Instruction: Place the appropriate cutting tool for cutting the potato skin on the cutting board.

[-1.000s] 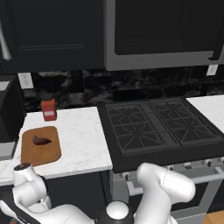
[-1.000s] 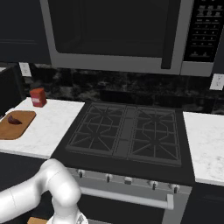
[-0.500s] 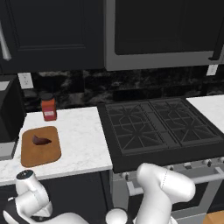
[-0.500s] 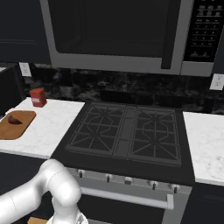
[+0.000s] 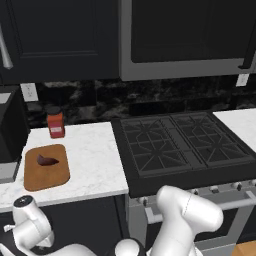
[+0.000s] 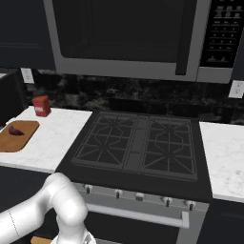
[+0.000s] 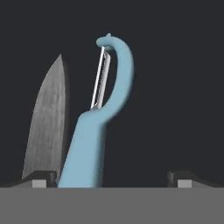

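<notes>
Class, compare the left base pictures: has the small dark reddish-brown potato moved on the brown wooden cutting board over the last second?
No. The potato lies at the same spot on the cutting board, in front of the red jar.

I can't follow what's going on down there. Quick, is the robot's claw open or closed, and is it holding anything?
Gripper: open, holding nothing; the peeler stands between its fingertips, nearer one tip, beside the knife blade.
</notes>
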{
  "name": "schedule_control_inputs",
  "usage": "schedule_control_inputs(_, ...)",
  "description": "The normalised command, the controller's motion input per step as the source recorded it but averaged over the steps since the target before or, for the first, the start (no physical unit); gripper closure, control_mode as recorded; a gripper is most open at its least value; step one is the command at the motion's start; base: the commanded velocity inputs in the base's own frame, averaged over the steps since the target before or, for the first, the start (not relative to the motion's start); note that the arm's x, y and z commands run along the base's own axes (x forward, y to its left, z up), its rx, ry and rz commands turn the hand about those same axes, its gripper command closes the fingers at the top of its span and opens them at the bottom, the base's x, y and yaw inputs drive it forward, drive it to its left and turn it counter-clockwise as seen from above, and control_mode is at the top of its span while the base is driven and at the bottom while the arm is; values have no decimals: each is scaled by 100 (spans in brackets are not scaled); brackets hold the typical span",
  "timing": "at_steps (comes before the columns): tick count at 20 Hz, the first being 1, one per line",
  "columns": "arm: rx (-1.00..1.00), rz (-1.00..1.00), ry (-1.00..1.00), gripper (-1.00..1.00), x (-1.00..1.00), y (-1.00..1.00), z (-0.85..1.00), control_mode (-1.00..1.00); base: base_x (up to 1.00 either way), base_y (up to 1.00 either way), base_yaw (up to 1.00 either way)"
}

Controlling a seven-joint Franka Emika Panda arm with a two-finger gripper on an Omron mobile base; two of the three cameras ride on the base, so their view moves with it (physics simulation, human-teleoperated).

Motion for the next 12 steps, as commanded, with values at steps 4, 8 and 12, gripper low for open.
schedule_control_inputs(4, 0, 0, -1, -100, 8, 11, -26, -100, 0, 0, 0)
schedule_control_inputs(8, 0, 0, 0, -100, 16, 8, -41, -100, 0, 0, 0)
schedule_control_inputs(12, 0, 0, 0, 100, 4, 6, -37, -100, 0, 0, 0)
